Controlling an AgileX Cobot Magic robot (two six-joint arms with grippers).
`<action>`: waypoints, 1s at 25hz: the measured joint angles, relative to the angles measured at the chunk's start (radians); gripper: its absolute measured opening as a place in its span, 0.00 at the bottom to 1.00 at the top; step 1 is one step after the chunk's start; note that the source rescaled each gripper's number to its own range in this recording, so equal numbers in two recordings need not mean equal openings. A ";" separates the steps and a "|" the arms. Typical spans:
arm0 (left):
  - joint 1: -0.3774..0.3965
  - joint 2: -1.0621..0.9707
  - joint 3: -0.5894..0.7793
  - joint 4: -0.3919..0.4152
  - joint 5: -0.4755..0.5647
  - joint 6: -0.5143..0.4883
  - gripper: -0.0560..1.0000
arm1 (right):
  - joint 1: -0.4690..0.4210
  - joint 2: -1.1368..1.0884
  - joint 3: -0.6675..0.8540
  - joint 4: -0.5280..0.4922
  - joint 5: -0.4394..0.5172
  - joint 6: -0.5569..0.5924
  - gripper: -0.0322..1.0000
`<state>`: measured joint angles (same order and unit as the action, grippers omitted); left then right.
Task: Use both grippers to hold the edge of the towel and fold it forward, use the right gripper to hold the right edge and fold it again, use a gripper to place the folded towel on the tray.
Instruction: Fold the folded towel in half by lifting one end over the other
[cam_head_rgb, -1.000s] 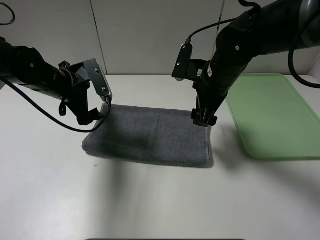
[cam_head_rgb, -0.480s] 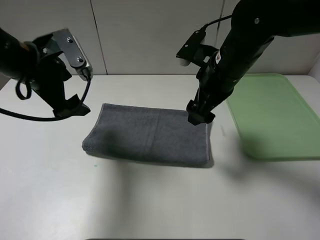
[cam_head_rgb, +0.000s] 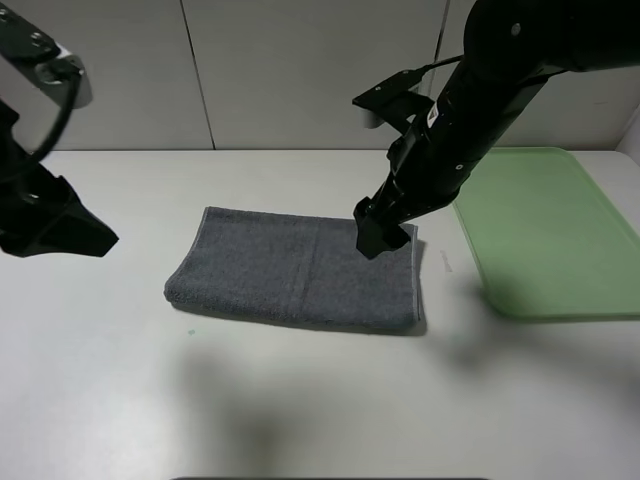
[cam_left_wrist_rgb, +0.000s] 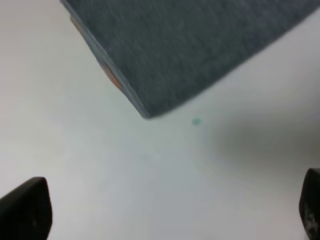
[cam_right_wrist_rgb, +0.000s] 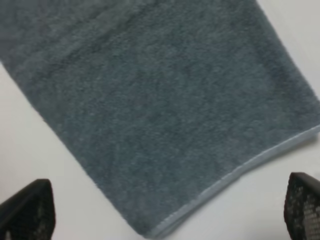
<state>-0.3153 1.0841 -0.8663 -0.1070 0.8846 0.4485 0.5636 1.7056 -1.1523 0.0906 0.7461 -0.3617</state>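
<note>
The grey towel (cam_head_rgb: 295, 268) lies flat on the white table, folded into a wide rectangle. My left gripper (cam_head_rgb: 70, 232) is open and empty, well off to the left of the towel and raised above the table. Its wrist view shows one towel corner (cam_left_wrist_rgb: 190, 50) ahead of the open gripper (cam_left_wrist_rgb: 165, 210). My right gripper (cam_head_rgb: 380, 232) is open and empty, hovering over the towel's right part near the far edge. Its wrist view shows the towel (cam_right_wrist_rgb: 160, 100) below the open gripper (cam_right_wrist_rgb: 160, 210). The light green tray (cam_head_rgb: 545, 220) lies to the right, empty.
A small green speck (cam_head_rgb: 188, 331) marks the table near the towel's front left corner and also shows in the left wrist view (cam_left_wrist_rgb: 196, 121). A grey panelled wall stands behind the table.
My left gripper has pulled away from the towel's left edge, up and to the far left. My right gripper has shifted slightly left over the towel. The towel has stayed flat.
</note>
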 joint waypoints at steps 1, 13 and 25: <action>0.000 -0.023 0.000 0.001 0.020 -0.032 1.00 | 0.000 0.000 0.000 0.012 0.003 0.000 1.00; 0.000 -0.478 0.017 0.015 0.125 -0.307 1.00 | 0.000 0.000 0.000 0.083 0.017 0.000 1.00; 0.000 -1.038 0.239 0.078 0.132 -0.436 1.00 | 0.000 0.000 0.000 0.093 0.017 0.000 1.00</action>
<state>-0.3153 0.0460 -0.6272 -0.0288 1.0164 0.0123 0.5636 1.7056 -1.1523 0.1839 0.7626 -0.3617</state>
